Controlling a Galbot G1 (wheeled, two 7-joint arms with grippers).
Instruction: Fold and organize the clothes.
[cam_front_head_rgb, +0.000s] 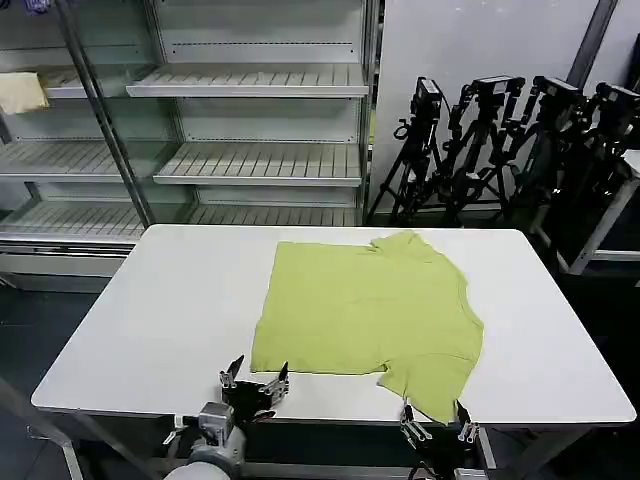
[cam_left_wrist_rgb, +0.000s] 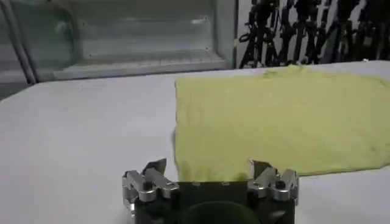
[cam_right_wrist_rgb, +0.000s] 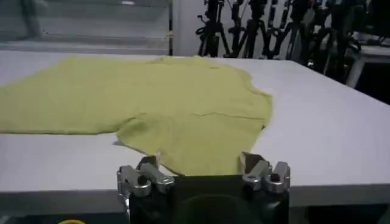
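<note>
Lime yellow-green cotton T-shirt (cam_front_head_rgb: 370, 310) spread flat mid white desk (cam_front_head_rgb: 150, 310), sleeve draped toward near edge for easy reach; left end effector (cam_front_head_rgb: 254, 379) and right end effector (cam_front_head_rgb: 436, 424) both released, poised at near hem.

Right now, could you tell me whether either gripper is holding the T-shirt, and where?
Nothing is held: the left gripper and right gripper are open beside the T-shirt.

I am in what looks like a lab or test studio. My white work table (cam_front_head_rgb: 150, 310) fills the lower frame. Bare refrigerated shop shelves (cam_front_head_rgb: 250, 120) with glass doors stand upper left. A cluster of black camera tripods (cam_front_head_rgb: 500, 140) lines the white wall upper right.
</note>
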